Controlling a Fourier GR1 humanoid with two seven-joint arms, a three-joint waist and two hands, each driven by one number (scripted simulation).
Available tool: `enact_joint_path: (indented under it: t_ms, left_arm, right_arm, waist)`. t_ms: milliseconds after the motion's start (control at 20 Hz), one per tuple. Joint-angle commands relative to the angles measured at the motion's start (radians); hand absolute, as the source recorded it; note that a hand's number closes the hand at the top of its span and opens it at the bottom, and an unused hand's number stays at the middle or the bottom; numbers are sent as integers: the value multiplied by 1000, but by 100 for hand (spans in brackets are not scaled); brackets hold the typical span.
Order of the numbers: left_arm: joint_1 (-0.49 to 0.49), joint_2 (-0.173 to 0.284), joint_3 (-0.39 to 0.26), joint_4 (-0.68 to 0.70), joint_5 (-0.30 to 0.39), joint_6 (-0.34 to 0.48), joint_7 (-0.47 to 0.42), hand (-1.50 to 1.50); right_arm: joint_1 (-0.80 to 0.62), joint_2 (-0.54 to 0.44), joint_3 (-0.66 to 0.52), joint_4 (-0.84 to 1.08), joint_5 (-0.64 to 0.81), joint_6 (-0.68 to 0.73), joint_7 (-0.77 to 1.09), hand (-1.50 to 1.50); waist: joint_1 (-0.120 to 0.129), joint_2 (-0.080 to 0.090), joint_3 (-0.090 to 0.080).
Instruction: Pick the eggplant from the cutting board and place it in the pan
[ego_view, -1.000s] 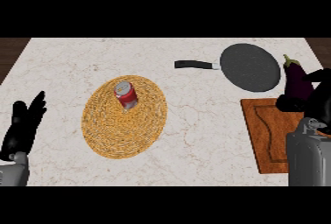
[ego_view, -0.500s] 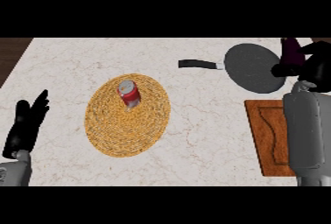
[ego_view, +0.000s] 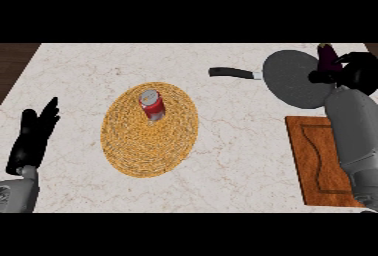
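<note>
A dark purple eggplant (ego_view: 325, 54) shows at the upper right, held up in my right hand (ego_view: 353, 72), whose black fingers curl round it and hide most of it. It hangs over the far right rim of the dark grey pan (ego_view: 294, 80), whose black handle (ego_view: 230, 73) points left. The wooden cutting board (ego_view: 319, 160) lies below at the right edge with nothing on it, partly covered by my grey right forearm. My left hand (ego_view: 31, 137) rests open at the left edge, fingers up.
A round woven straw mat (ego_view: 150, 130) lies mid-counter with a red can (ego_view: 153, 105) standing on its upper part. Dark wood flooring shows past the marble counter's upper left corner (ego_view: 15, 57).
My right hand has carried the eggplant up off the cutting board and further back, to above the pan's right side. The left hand stays where it was.
</note>
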Motion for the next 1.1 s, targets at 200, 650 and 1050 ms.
enact_joint_path:
  t_ms: [200, 650, 1050]
  left_arm:
    - [-45, -6, -15, -15, -8, -1, 44, 0]
    - [-35, -18, -23, 3, -8, -12, -2, 0]
    - [-87, -3, -14, 13, -4, -20, 35, 0]
  right_arm:
    - [-58, -7, -126, 212, -164, -148, -200, 150]
    - [-77, -48, -222, 305, -290, -132, -383, -150]
    - [-97, -20, -293, 266, -387, -271, -578, -150]
  waist:
    - [29, 16, 4]
    - [57, 29, 5]
    - [47, 26, 5]
